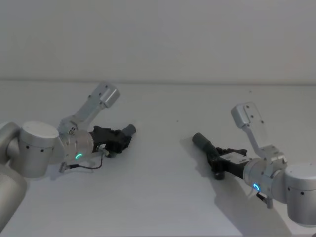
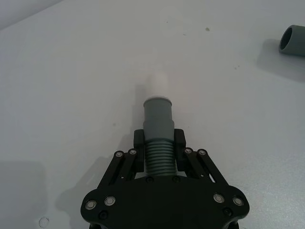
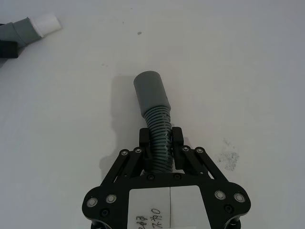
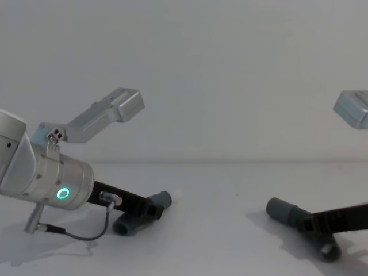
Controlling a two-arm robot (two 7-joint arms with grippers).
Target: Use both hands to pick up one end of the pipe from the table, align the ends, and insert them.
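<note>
Table (image 1: pixel 163 197): L-pipe (image 1: pixel 129 130), R-pipe (image 1: pixel 200 139) aim inward, approx.

I record a plain, matt pale grey wall (image 1: pixel 158 39) spanning the background. Nearer, I note one small dark speck (image 3: pixel 139 33) and, well apart from it, a faint grey speckled smudge (image 3: pixel 229 157).

Left hand (image 1: pixel 121 138) low over white counter (image 1: pixel 163 202), gripping left pipe piece (image 1: pixel 129 130), piece pointing right. Right hand (image 1: pixel 214 157) gripping right pipe piece (image 1: pixel 201 140), piece pointing up-left. Pieces well apart.
</note>
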